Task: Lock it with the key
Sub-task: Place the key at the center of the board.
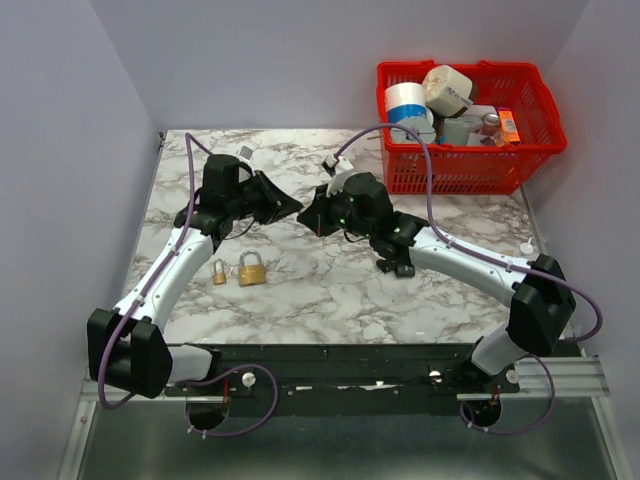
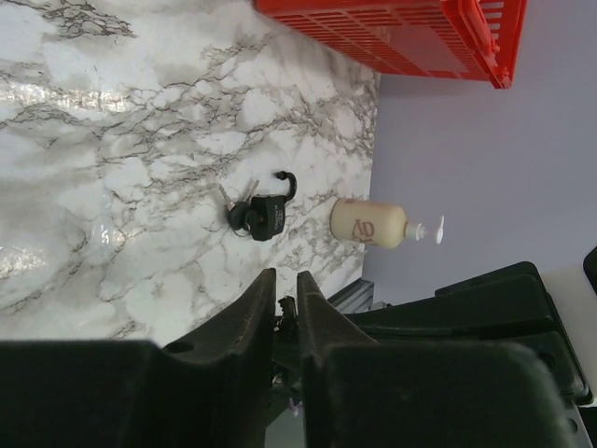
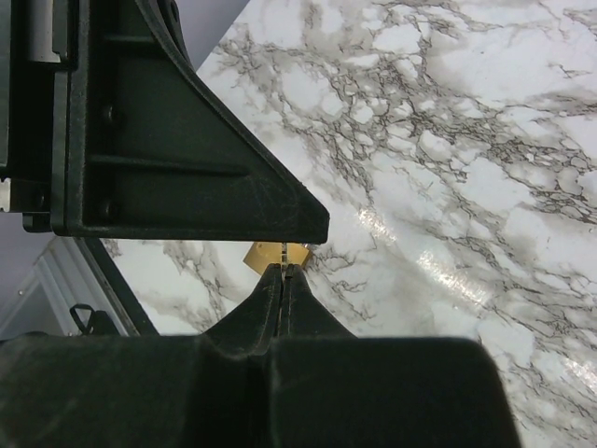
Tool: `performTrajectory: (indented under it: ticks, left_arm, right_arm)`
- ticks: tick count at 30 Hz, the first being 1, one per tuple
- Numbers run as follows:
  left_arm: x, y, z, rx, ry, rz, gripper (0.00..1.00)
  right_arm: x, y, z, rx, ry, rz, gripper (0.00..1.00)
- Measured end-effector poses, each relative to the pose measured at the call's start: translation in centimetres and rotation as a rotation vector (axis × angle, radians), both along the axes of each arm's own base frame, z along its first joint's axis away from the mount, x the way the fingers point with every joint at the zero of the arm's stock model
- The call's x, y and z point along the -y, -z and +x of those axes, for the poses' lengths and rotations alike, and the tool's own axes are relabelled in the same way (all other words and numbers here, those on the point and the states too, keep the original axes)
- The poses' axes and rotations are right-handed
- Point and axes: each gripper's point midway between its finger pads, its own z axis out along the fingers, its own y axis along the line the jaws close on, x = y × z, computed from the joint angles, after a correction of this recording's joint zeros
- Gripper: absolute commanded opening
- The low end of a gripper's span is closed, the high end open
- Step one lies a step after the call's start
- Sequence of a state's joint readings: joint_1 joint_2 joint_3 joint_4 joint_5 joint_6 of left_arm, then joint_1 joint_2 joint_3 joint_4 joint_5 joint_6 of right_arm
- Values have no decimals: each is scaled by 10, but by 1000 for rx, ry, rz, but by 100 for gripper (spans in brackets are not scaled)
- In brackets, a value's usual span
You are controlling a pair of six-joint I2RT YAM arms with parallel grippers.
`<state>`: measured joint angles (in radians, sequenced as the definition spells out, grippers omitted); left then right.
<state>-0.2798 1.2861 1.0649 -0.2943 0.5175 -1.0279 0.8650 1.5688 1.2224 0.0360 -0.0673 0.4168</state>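
Observation:
The key point(image 2: 239, 211), a small bunch with black heads, lies on the marble against a black padlock point(image 2: 269, 217) whose shackle is up; both show just below the right arm in the top view. Two brass padlocks point(image 1: 251, 269) point(image 1: 219, 271) lie near the left arm. My left gripper point(image 1: 290, 208) point(image 2: 285, 276) and right gripper point(image 1: 312, 215) point(image 3: 283, 271) meet tip to tip above the table's middle. The right one is shut, with a thin metal sliver showing at its tips. The left jaws stand a narrow gap apart around something small and dark. One brass padlock point(image 3: 266, 255) shows behind the right tips.
A red basket point(image 1: 460, 172) point(image 2: 392, 33) full of containers stands at the back right. A cream pump bottle point(image 2: 369, 224) stands by the table's right edge, close to the black padlock. The left finger point(image 3: 187, 159) fills the upper left of the right wrist view.

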Motion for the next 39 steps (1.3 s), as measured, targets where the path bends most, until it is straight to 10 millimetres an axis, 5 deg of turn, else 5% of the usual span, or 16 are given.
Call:
performTrajectory:
  ticks: [8,11,14,17,21,25,34,39]
  left_arm:
    - [0,1,-1,-9,-1,1,27]
    - [0,3,-2,-16,-1,3,2]
    - [0,2,-2,-17,0,1,0]
    - [0,3,-2,-19,0,2,0]
    - [-2,11,-5,-45,1,25,0]
    - [-9,44,-8,-129,-4,112,0]
    - [-41,163,-31,-428,55,456,0]
    - [-52,193,-40,-495,128,605,0]
  right_arm:
    - [2,1,3,2,18,-5,1]
    - [2,1,4,3,23,-6,1]
    - [3,4,3,-2,24,-13,5]
    - [2,5,4,-5,24,-14,30]
    - [3,6,3,4,17,-21,76]
    - [12,20,-2,27,-1,-77,100]
    - [50,44,-29,88,-59,-197,100]
    - [63,57,-39,88,-76,-239,100]
